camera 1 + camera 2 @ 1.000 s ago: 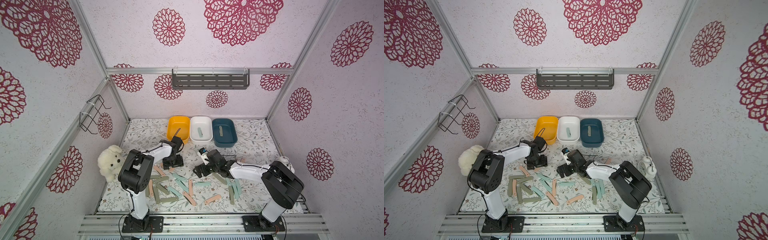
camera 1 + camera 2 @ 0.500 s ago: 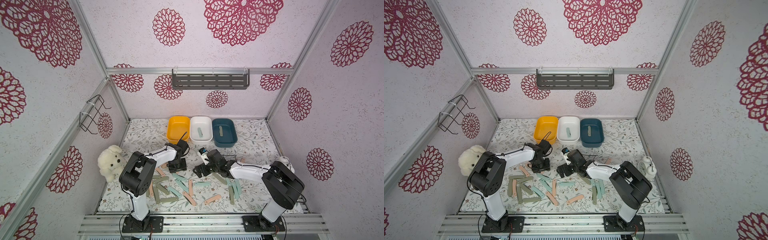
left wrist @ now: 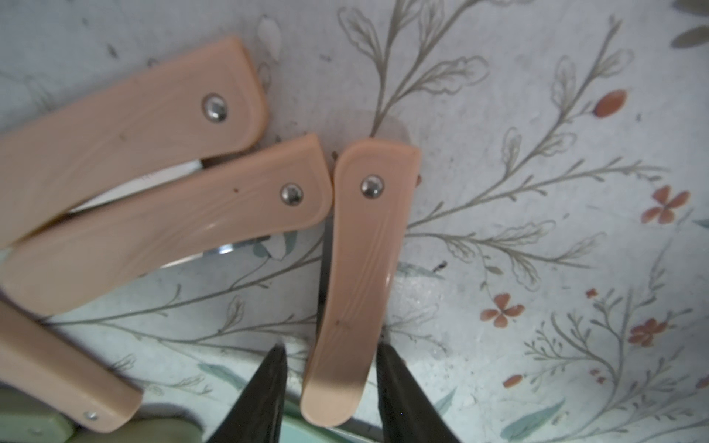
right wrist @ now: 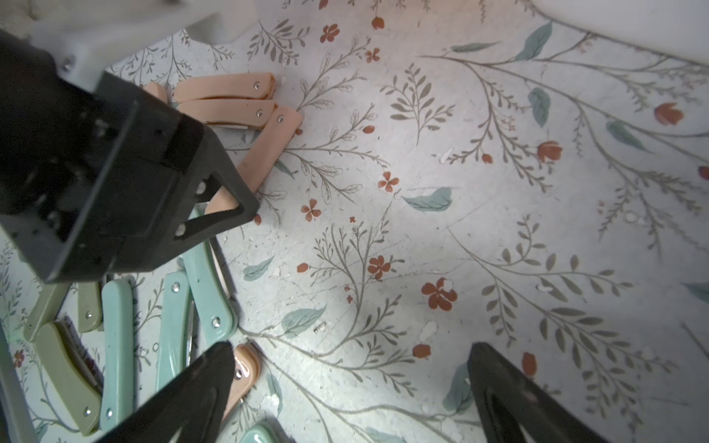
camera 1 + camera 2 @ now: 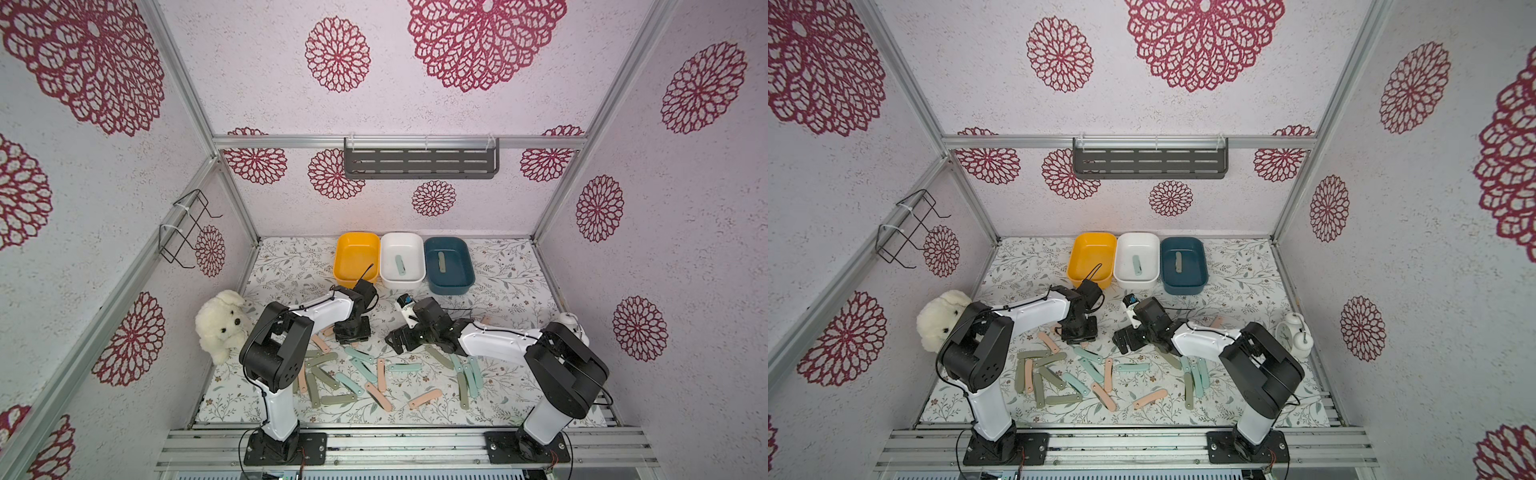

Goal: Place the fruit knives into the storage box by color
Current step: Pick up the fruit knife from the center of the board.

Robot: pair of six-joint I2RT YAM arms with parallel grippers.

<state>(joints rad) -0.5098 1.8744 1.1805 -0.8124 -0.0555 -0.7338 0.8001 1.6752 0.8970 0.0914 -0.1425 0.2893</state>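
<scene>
Several fruit knives point(image 5: 353, 376), peach, mint and olive, lie scattered on the floral mat at the front. My left gripper point(image 5: 352, 332) points down over a cluster of peach knives. In the left wrist view its jaws point(image 3: 330, 347) straddle one peach knife point(image 3: 356, 268); one finger touches its edge and a narrow gap remains at the other. The knife lies flat on the mat. My right gripper point(image 4: 351, 347) hovers wide open over bare mat beside it point(image 5: 397, 340). The storage boxes stand at the back: yellow point(image 5: 355, 255), white point(image 5: 403, 283) holding a mint knife point(image 5: 400, 264), blue point(image 5: 451, 286) holding an olive knife point(image 5: 441, 262).
A white plush dog point(image 5: 222, 324) sits at the mat's left edge and a white alarm clock point(image 5: 1291, 332) at the right edge. A grey shelf point(image 5: 419, 164) hangs on the back wall and a wire rack point(image 5: 183, 226) on the left wall.
My left gripper has shifted slightly right and nearer, down onto the peach cluster, and its jaws have narrowed around one peach knife. The right arm has stayed put, still wide open.
</scene>
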